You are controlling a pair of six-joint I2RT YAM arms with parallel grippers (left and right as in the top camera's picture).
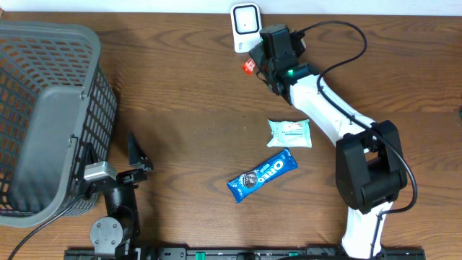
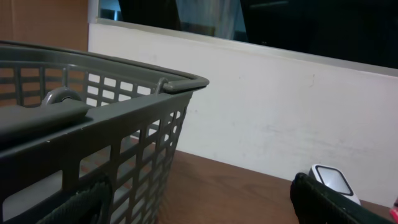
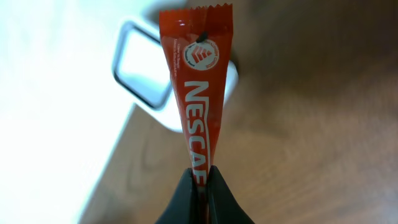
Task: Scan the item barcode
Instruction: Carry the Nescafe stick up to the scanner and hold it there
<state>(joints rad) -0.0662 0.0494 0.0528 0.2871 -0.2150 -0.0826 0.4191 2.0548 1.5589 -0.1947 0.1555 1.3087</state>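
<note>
Task's thing: a red Nescafé sachet (image 3: 199,93), pinched at its lower end and held off the table (image 1: 180,87), at 12 o'clock on the overhead view's table.
Right gripper (image 3: 202,175): fingers closed narrow on the sachet, with only the strip's thickness between them.
Left gripper (image 1: 108,155): fingers spread wide, holding nothing, at 7 o'clock on the table, just beside the grey basket (image 1: 101,101).
Overhead view only: both arms, an Oreo packet (image 1: 263,175) and a pale teal packet (image 1: 290,133) lying near the middle of the table, well apart from the sachet.
Overhead view, sachet: only a small red tip (image 1: 248,66) shows at the 8 o'clock side of the right gripper (image 1: 256,61), so the long axis cannot be read there.
Right wrist view only: the sachet's full printed face, with white lettering running down the strip toward the fingers.
Long axis: in the right wrist view it runs nearly straight from 6 to 12 o'clock, the crimped free end at 12.
Scanner (image 3: 140,68): a white, rounded box behind the sachet's upper half, toward 11 o'clock from the fingers; in the overhead view it (image 1: 245,20) stands at 12 o'clock from the red tip, near it.
Left wrist view only: the basket's slotted wall (image 2: 124,124) close up, one dark finger (image 2: 329,205) at 4 o'clock, and the scanner (image 2: 333,180) just past it.
</note>
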